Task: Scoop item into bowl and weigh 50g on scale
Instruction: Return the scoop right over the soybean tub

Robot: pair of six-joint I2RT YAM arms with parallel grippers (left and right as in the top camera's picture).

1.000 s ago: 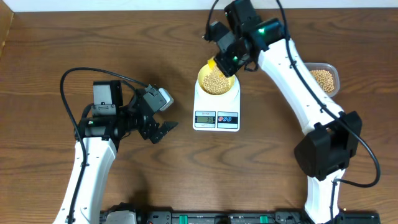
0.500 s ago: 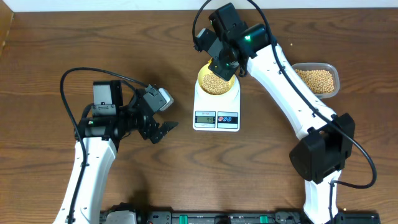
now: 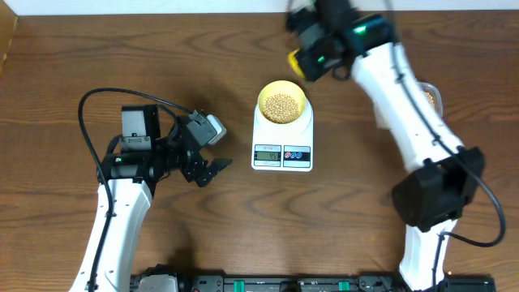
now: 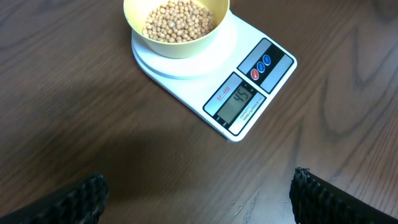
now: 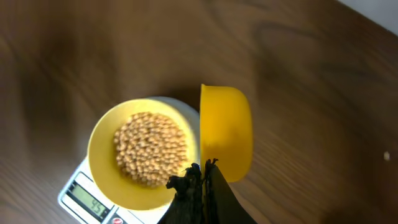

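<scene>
The pale-yellow bowl sits on the white scale, filled with tan beans. In the left wrist view the bowl and the scale show, and the display reads 45. My right gripper is shut on the handle of the yellow scoop, held up and to the back right of the bowl. In the right wrist view the scoop is tipped on its side and looks empty, beside the bowl. My left gripper is open and empty, left of the scale.
A clear plastic container with beans stands at the right, mostly hidden by my right arm. A black cable loops by the left arm. The table's back edge meets a white wall.
My right gripper has lifted the scoop off the bowl and swung it back and to the right. The display has risen to 45. The left arm has not moved.
</scene>
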